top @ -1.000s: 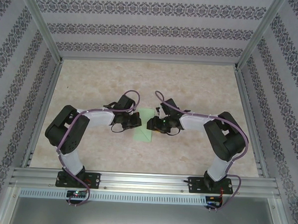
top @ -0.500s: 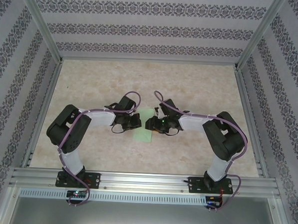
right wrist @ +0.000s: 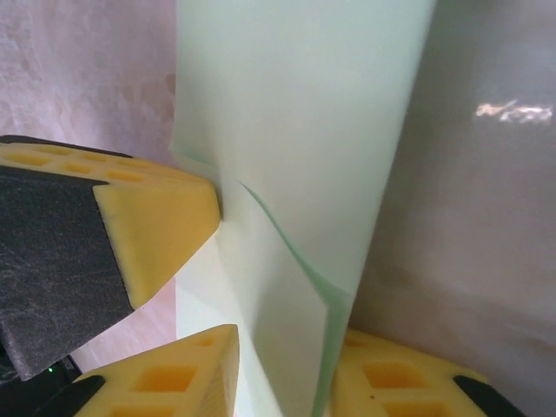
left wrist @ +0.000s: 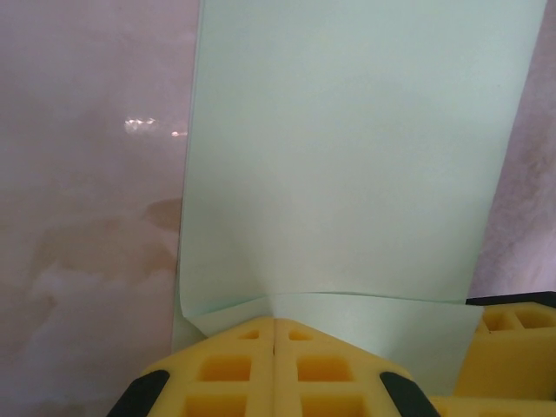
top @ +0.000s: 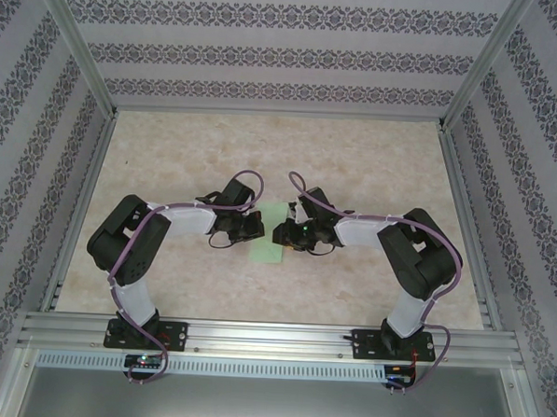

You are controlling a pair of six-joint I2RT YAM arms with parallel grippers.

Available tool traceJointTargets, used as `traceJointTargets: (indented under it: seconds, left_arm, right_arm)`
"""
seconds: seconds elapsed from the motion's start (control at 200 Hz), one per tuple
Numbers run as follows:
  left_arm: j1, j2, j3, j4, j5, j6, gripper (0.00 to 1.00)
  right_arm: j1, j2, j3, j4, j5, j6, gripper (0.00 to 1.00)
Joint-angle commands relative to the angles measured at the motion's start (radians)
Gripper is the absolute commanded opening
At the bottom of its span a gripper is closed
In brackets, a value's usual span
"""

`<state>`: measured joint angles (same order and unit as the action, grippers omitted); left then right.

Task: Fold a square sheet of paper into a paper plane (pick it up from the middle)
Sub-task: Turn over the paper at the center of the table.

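At table centre, looks light, limp, crease-prone: square sheet of paper, best pinched along its raised middle; left gripper clamped on it, right gripper half-spread astride.

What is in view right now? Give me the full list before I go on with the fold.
pale green sheet of thin paper: one, pale green, mid-table between the two grippers, one edge curled up at the left fingertips
beige marbled table top: one, beige, under everything
patterned wall panels: three sides, white with a grey-purple pattern, around the table
aluminium frame rail: one, silver, near edge, carrying both arm bases
left arm: one, black and white with a purple cable, reaching in from the left
right arm: one, same colours, reaching in from the right
left gripper: one, yellow fingers, shut on the paper's edge
right gripper: one, yellow fingers, jaws apart at the paper's other edge
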<state>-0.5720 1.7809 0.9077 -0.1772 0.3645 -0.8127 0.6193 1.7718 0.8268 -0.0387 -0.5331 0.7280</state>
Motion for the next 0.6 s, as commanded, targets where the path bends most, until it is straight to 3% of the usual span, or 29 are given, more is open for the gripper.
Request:
traceJointTargets:
  seconds: [0.0, 0.055, 0.185, 0.355, 0.495, 0.594]
  left_arm:
    - [-0.01, -0.009, -0.008, 0.001, -0.022, -0.009, 0.03]
    - [-0.01, -0.013, -0.012, 0.006, -0.024, -0.014, 0.03]
    - [-0.01, -0.044, -0.022, 0.022, -0.027, -0.027, 0.03]
    - [-0.009, -0.141, -0.031, 0.013, -0.085, -0.042, 0.06]
    - [-0.01, -0.254, -0.039, -0.045, -0.194, -0.042, 0.1]
    - [-0.009, -0.339, -0.043, -0.11, -0.285, -0.045, 0.11]
  right_arm:
    - [-0.008, -0.011, -0.016, 0.047, -0.027, 0.001, 0.21]
    - [-0.007, -0.012, -0.019, 0.049, -0.02, 0.004, 0.19]
    - [-0.011, -0.012, -0.017, 0.047, -0.025, 0.002, 0.05]
    - [-0.013, -0.069, 0.008, -0.039, 0.005, -0.037, 0.0]
    - [-0.013, -0.162, 0.081, -0.27, 0.109, -0.139, 0.0]
    - [-0.018, -0.24, 0.175, -0.53, 0.29, -0.222, 0.0]
